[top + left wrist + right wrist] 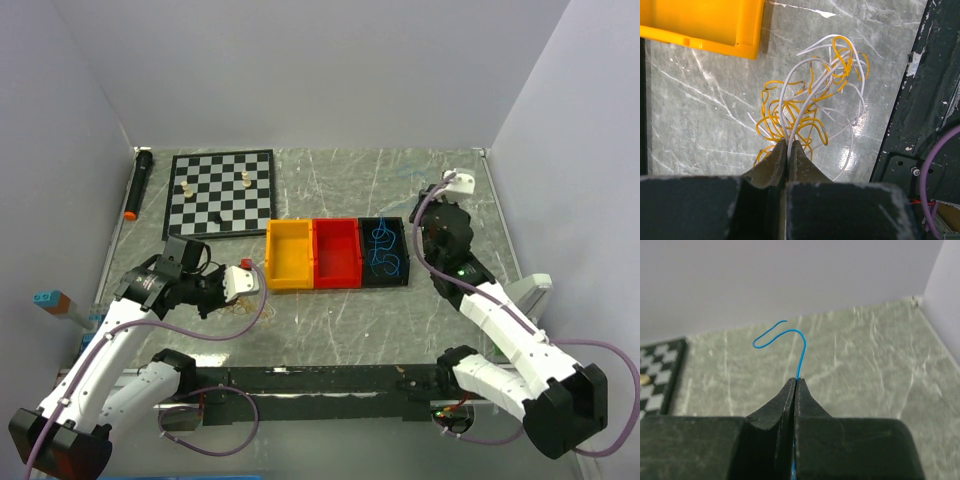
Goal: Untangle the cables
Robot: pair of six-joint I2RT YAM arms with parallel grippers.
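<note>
**Now one wire is pinched by each arm, while yellow and white are not yet parted**

Low over the table (700,115), the left gripper (788,145) is closed tightly, and the white cable (783,100) is clamped between its tips. This white cable runs away from the jaws into a loose heap, where it is crossed many times by the yellow cable (767,131). The heap lies on the table just beside the yellow bin (747,47), not inside it. The grip is probably taken at this place so that the white strand can be drawn out of the yellow loops.

The right gripper (795,382) is closed as well. A thin blue cable (804,347) is held in it, and the free end curls upward like a hook. This gripper is raised in the air, well apart from the heap; it is judged that the blue strand is being carried to the black bin, to be put down there.

Three bins are placed in a row in the middle of the table. Nothing can be seen in the yellow bin or in the red bin (337,283). In the black bin (383,285) some blue coils (385,250) are lying. Whether these coils are joined to the strand in the right gripper cannot be told.
</note>
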